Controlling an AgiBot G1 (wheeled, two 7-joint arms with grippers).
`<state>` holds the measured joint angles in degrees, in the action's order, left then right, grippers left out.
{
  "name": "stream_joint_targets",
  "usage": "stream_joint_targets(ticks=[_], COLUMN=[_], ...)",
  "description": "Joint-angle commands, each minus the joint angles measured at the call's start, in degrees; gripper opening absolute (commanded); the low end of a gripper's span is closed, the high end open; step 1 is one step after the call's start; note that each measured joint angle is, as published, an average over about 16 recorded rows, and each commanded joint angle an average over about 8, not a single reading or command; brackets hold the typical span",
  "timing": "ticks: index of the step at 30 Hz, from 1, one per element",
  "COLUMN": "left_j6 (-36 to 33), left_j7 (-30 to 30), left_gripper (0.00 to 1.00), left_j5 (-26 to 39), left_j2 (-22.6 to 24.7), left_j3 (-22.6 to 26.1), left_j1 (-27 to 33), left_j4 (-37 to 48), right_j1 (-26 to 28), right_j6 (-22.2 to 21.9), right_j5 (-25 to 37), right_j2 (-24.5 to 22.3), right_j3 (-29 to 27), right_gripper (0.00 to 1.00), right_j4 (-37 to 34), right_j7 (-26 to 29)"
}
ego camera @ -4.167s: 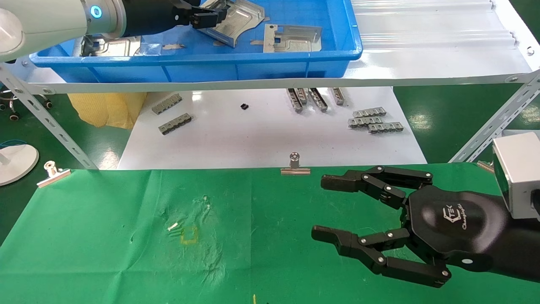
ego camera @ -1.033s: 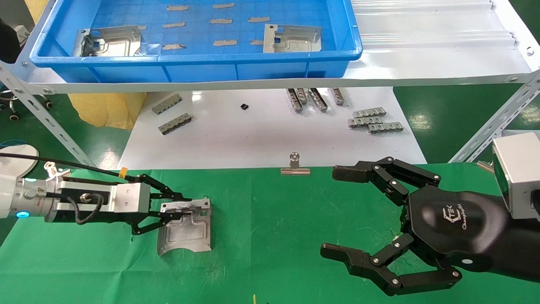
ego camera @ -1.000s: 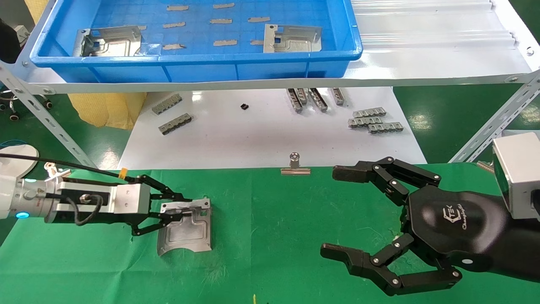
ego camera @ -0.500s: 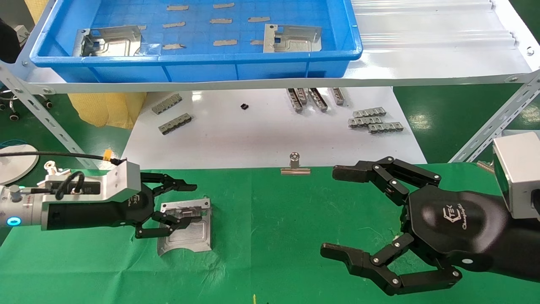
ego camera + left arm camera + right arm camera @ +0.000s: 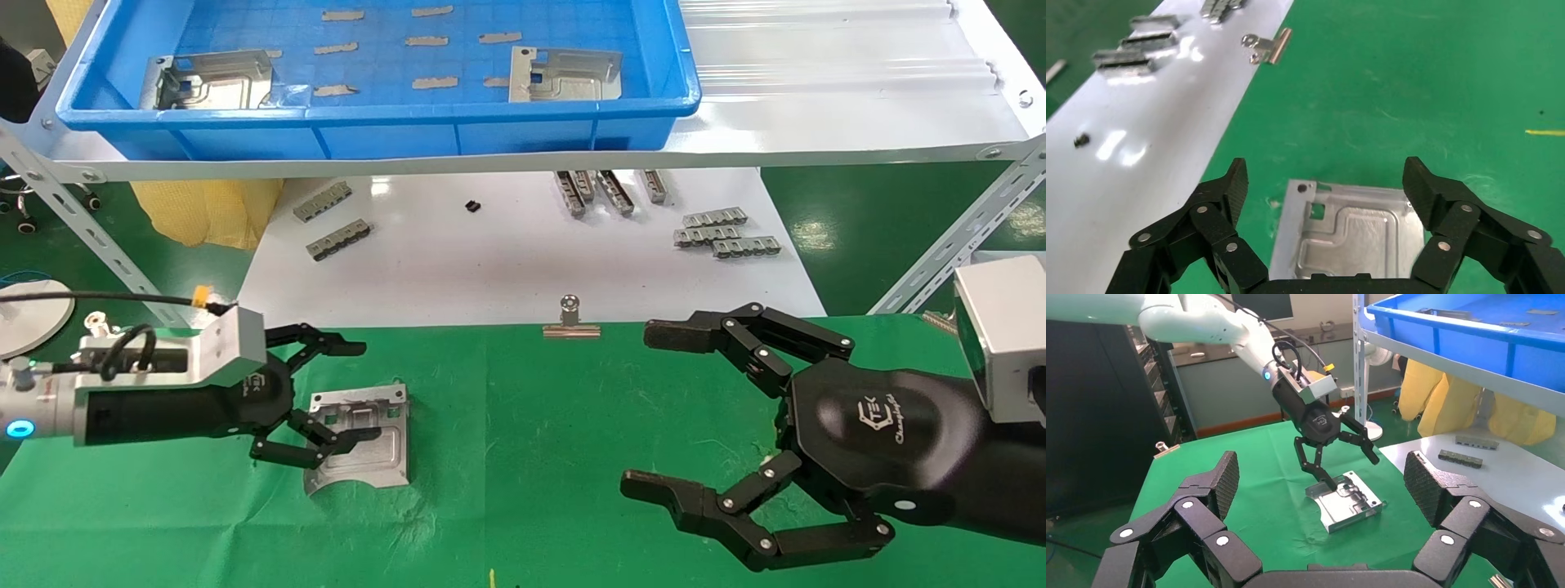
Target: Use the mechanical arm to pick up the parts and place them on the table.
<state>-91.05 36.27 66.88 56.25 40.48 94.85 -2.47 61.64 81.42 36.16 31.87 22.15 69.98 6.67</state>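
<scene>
One silver stamped part (image 5: 372, 453) lies flat on the green cloth table (image 5: 531, 457), left of centre. My left gripper (image 5: 365, 390) hovers just above its left edge, open and empty, fingers apart on either side. The left wrist view shows the part (image 5: 1358, 229) below my open left gripper (image 5: 1326, 177). Two more parts (image 5: 212, 80) (image 5: 564, 75) lie in the blue bin (image 5: 376, 131) on the shelf. My right gripper (image 5: 645, 411) is open and empty over the cloth at the right. The right wrist view shows the part (image 5: 1346, 502) under the left gripper (image 5: 1350, 470).
A white metal shelf (image 5: 817, 131) carries the bin. Below it a glossy white board (image 5: 490, 261) holds several small grey toothed strips (image 5: 719, 233). Binder clips (image 5: 572, 322) (image 5: 102, 331) pin the cloth's far edge. A yellow bag (image 5: 208, 208) sits behind at the left.
My left gripper has come down from the bin to the cloth, opened, and let go of the part. The part stays on the cloth. The right arm has not moved.
</scene>
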Motion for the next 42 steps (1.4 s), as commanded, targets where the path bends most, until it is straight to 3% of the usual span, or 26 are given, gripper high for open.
stream_joint_targets(ticks=[1,42], left_j6=[0.11,4.03], left_j7=[-1.03,-35.40], left_gripper=[1.00,1.00], left_j5=[-0.56,-18.84], left_j2=[-0.47,-15.99], left_j3=[-0.54,-18.42], left_j1=[-0.75,-25.06], left_j4=[-1.58,-53.55], right_j1=[0.00,0.00], right_j6=[0.00,0.00], right_j5=[0.00,0.00], right_j2=[0.00,0.00], right_j3=[0.00,0.00], right_gripper=[1.00,1.00], right_j4=[0.00,0.00], right_j7=[0.00,0.00])
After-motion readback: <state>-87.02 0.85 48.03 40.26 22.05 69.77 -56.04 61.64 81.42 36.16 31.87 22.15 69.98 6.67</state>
